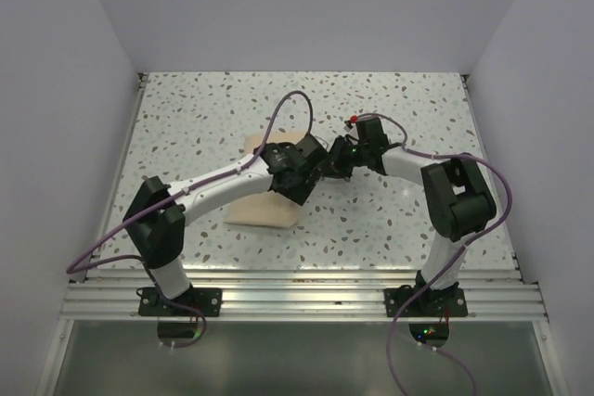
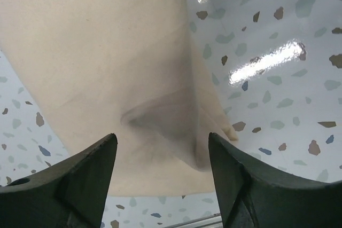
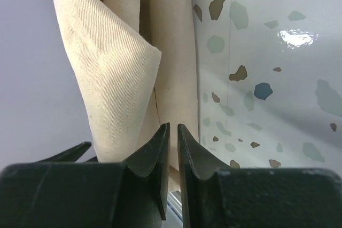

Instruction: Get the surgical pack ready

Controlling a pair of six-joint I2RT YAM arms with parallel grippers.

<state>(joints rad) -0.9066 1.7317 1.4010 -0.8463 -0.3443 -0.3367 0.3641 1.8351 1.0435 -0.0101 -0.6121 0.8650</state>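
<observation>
Surgical pack (image 1: 264,206): beige cloth bundle lying on table (image 1: 186,118). L gripper (image 2: 163,138) is right over pack's far-right part, jaws wide, holding nothing. R gripper (image 3: 172,126) is just beside pack's far-right edge, jaws nearly together, nothing seen btwn them. Cloth looks soft, light, floppy, prob. slides & unfolds easily. Best to pinch a folded edge/corner, not the flat middle.

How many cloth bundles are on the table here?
1. The beige cloth bundle lies in the middle of the table, under the left hand, with the right hand beside it. The left arm hides part of it.
</observation>
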